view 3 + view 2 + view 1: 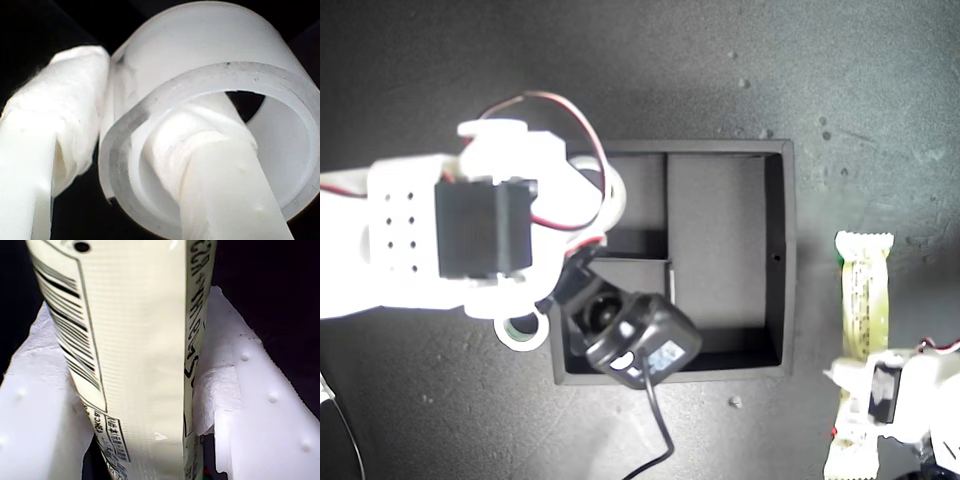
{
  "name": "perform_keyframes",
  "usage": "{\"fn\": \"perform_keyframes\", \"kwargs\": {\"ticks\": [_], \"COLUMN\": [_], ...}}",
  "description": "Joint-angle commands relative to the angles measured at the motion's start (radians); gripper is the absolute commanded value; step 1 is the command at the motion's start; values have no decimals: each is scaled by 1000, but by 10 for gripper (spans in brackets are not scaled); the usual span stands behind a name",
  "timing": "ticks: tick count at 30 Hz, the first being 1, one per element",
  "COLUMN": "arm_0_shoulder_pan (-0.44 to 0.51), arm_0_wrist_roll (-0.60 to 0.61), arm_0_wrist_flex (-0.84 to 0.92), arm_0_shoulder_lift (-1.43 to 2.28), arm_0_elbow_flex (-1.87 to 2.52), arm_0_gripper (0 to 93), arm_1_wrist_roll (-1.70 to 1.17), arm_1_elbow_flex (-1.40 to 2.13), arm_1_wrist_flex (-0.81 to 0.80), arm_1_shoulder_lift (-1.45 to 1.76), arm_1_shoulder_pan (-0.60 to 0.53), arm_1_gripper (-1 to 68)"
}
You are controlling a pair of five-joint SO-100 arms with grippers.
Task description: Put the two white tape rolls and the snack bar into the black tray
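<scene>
Snack bar (145,365) clamped between my first gripper (150,405) jaws, tape roll (210,100) seemingly pinched by my second gripper (150,165)

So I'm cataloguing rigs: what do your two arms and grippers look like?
Both are white printed plastic. My second arm carries a black servo block, red and black wires and a black camera with a black cable. My first gripper has dimpled white fingers; my second gripper's look tape-wrapped.

The black tray (778,250) is sitting mid-counter (880,90); the snack bar (863,300) is lying beside its wall on the exterior view's right, a tape roll (523,328) at the opposite wall.
</scene>
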Motion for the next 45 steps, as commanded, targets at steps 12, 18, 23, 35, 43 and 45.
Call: {"fn": "perform_keyframes", "kwargs": {"ticks": [12, 18, 23, 35, 43, 45], "arm_0_shoulder_pan": [34, 29, 35, 15, 72, 133], "arm_0_wrist_roll": [-43, -52, -49, -28, -78, -129], "arm_0_wrist_flex": [21, 23, 23, 25, 21, 9], "arm_0_shoulder_lift": [-190, -163, -163, 110, 663, 753], "arm_0_elbow_flex": [-244, -193, -169, 106, 454, 546], "arm_0_gripper": [6, 6, 102, 197, 187, 182], "arm_1_wrist_roll": [-328, -344, -345, -337, -225, -127], "arm_1_elbow_flex": [-626, -632, -588, -598, -759, -732], "arm_1_wrist_flex": [78, 66, 49, 255, 453, 453], "arm_1_shoulder_lift": [-374, -376, -380, -380, -229, -156], "arm_1_shoulder_pan": [98, 141, 133, 140, 149, 164], "arm_1_gripper": [26, 27, 141, 305, 123, 24]}}
